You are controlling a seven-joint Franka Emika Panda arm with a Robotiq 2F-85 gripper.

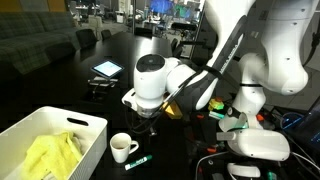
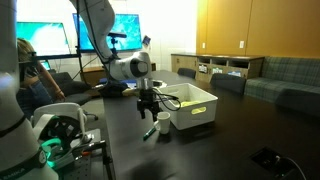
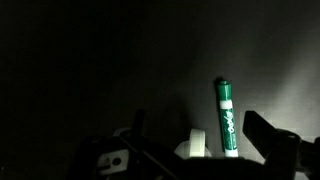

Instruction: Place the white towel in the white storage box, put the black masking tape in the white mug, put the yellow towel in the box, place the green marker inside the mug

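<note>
Gripper (image 2: 148,111) wide open (empty), hovering above green marker (image 3: 226,120), not touching

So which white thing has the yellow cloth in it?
The big white storage box; the yellow towel lies inside it. The small white mug stands beside it.

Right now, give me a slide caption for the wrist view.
Open gripper above a green marker lying on a dark table, dimly lit.
</note>
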